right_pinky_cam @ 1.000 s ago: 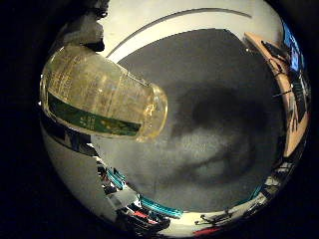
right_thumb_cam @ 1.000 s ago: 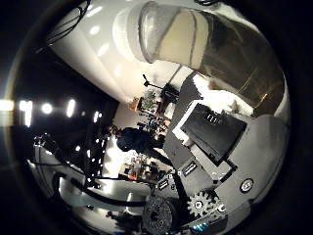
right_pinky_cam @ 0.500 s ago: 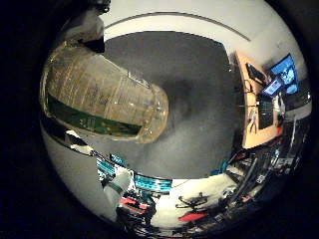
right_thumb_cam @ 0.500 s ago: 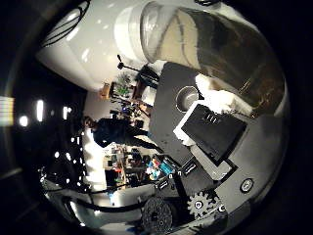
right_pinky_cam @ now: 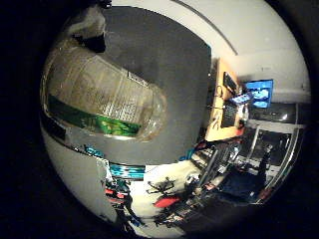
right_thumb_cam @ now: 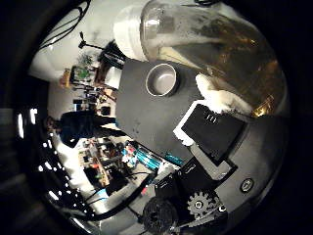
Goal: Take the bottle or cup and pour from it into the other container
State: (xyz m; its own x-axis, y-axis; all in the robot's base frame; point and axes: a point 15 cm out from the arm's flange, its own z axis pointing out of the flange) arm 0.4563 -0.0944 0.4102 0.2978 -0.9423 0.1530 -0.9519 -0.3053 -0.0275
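Note:
A clear plastic bottle [right_pinky_cam: 100,90] with a green label fills much of the little finger side palm view, close to the palm and lying tilted. The thumb side palm view shows its clear body [right_thumb_cam: 205,44] too. My right hand [right_thumb_cam: 210,132] is shut on the bottle, and a white fingertip [right_thumb_cam: 223,99] presses against its side. A round grey cup [right_thumb_cam: 161,78] stands open-topped on the dark table surface [right_thumb_cam: 147,117], just beside the bottle's end in that view and away from the hand.
The dark grey table top [right_pinky_cam: 189,80] lies below the hand, with a pale floor around it. A wooden desk [right_pinky_cam: 224,100] with a lit screen [right_pinky_cam: 261,92] stands past the table's edge. Cluttered stands and gear [right_thumb_cam: 83,73] stand beyond the table.
Both views have swung round, so the hand has turned with the bottle held the same way. The cup has come into the thumb side view and now lies nearer the bottle.

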